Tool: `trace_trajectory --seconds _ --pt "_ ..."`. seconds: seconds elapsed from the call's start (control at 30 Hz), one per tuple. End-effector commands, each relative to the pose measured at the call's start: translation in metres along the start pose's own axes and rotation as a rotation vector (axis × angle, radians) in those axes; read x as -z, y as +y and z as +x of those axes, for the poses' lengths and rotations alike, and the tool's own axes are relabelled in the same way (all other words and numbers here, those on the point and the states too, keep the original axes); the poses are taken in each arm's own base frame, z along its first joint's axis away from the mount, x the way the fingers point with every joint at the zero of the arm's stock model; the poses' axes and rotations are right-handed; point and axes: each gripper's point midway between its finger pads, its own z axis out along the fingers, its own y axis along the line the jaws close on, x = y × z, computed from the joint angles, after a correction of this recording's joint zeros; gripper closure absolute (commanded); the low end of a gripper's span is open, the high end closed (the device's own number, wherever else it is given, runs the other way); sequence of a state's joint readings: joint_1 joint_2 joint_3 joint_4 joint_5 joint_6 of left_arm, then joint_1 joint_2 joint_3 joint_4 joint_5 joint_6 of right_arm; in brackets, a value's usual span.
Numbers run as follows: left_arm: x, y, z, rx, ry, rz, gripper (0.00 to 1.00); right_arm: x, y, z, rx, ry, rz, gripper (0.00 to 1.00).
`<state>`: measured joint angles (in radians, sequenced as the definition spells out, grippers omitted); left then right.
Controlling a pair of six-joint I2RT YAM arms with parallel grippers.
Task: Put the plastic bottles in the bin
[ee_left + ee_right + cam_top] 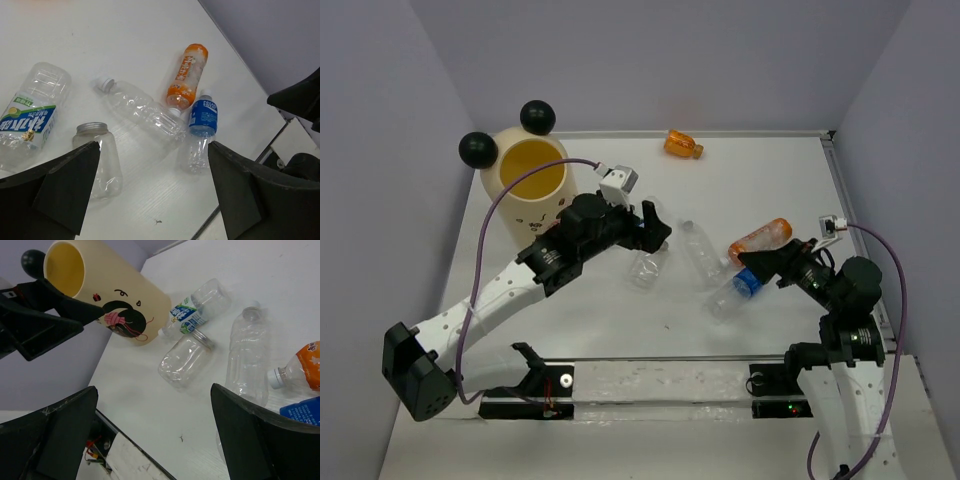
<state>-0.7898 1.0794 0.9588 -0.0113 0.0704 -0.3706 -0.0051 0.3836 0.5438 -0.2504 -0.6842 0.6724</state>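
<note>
Clear and orange plastic bottles [700,252] lie scattered at centre; bin [516,212] stands at ten o'clock — left gripper [655,228] and right gripper [761,262] hover above, fingers wide, empty, poised to pick.

— What sort of place is this?
— A robot lab cell: white desk [770,190] boxed in by bare lilac-grey panels [670,60], one cabled arm [510,285] at lower left, a second arm [845,300] lower right.
</note>
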Motion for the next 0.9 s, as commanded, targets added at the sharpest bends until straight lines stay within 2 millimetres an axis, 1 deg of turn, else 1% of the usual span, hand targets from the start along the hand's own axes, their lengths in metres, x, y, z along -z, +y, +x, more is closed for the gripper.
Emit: trace_trajectory --seconds 0.0,0.03,0.07,0.1,0.13,0.17,0.2,0.23,0.27,0.3,0.37,0.4,0.47,0.5,0.53,0.57,0.6,0.63,0.7,0.73,0.87 --pt "-0.017 0.005 -0.013 -0.038 0.002 -0.052 0.01 0.005 0.016 0.000 0.033 -0.014 -0.075 0.00" --pt "-0.025 0.006 -0.013 -0.059 0.019 -0.061 0.01 0.005 0.015 0.001 0.031 -0.014 -0.075 0.00" --pt "-0.028 0.007 -0.013 -0.070 0.026 -0.066 0.01 0.006 0.015 0.002 0.032 -0.016 -0.075 0.00" --pt "-0.032 0.007 -0.016 -0.081 0.018 -0.069 0.01 0.007 0.015 0.003 0.035 -0.020 -0.077 0.00" --pt "-0.038 0.010 -0.013 -0.096 0.032 -0.076 0.01 0.007 0.014 0.003 0.037 -0.023 -0.075 0.00" --pt "-0.041 0.021 -0.016 -0.139 0.020 -0.132 0.01 0.007 0.013 0.007 0.035 -0.015 -0.076 0.00" --pt "-0.044 0.027 -0.016 -0.164 0.025 -0.156 0.01 0.007 0.013 0.008 0.034 -0.012 -0.075 0.00" --pt "-0.052 0.033 -0.016 -0.190 0.037 -0.189 0.01 0.007 0.012 0.008 0.032 -0.009 -0.075 0.00" --pt "-0.056 0.040 -0.015 -0.217 0.048 -0.216 0.01 0.006 0.010 0.011 0.025 0.000 -0.071 0.00" --pt "-0.064 0.051 -0.014 -0.279 0.072 -0.265 0.01 0.006 0.009 0.012 0.026 0.004 -0.072 0.00" --pt "-0.070 0.066 -0.011 -0.361 0.110 -0.322 0.01 0.005 0.007 0.015 0.020 0.015 -0.067 0.00" --pt "-0.079 0.072 -0.007 -0.384 0.134 -0.334 0.01 0.005 0.006 0.016 0.018 0.019 -0.067 0.00" --pt "-0.088 0.080 -0.003 -0.457 0.153 -0.329 0.01 0.006 0.006 0.020 0.020 0.034 -0.073 0.01" --pt "-0.091 0.084 0.000 -0.455 0.164 -0.331 0.01 0.006 0.007 0.020 0.021 0.037 -0.075 0.02" --pt "-0.095 0.087 0.000 -0.473 0.171 -0.329 0.01 0.006 0.005 0.021 0.021 0.041 -0.072 0.03" --pt "-0.102 0.099 0.010 -0.477 0.213 -0.336 0.01 0.006 0.005 0.023 0.021 0.050 -0.069 0.03" --pt "-0.106 0.103 0.013 -0.478 0.230 -0.330 0.01 0.007 0.004 0.025 0.023 0.053 -0.068 0.03" --pt "-0.114 0.111 0.018 -0.483 0.259 -0.325 0.01 0.007 0.004 0.026 0.024 0.058 -0.068 0.03" --pt "-0.121 0.119 0.024 -0.478 0.289 -0.315 0.01 0.008 0.004 0.028 0.024 0.067 -0.069 0.02" --pt "-0.128 0.129 0.026 -0.474 0.303 -0.322 0.01 0.008 0.003 0.029 0.027 0.069 -0.069 0.02" --pt "-0.145 0.141 0.030 -0.457 0.338 -0.305 0.01 0.007 0.002 0.032 0.029 0.082 -0.074 0.02"
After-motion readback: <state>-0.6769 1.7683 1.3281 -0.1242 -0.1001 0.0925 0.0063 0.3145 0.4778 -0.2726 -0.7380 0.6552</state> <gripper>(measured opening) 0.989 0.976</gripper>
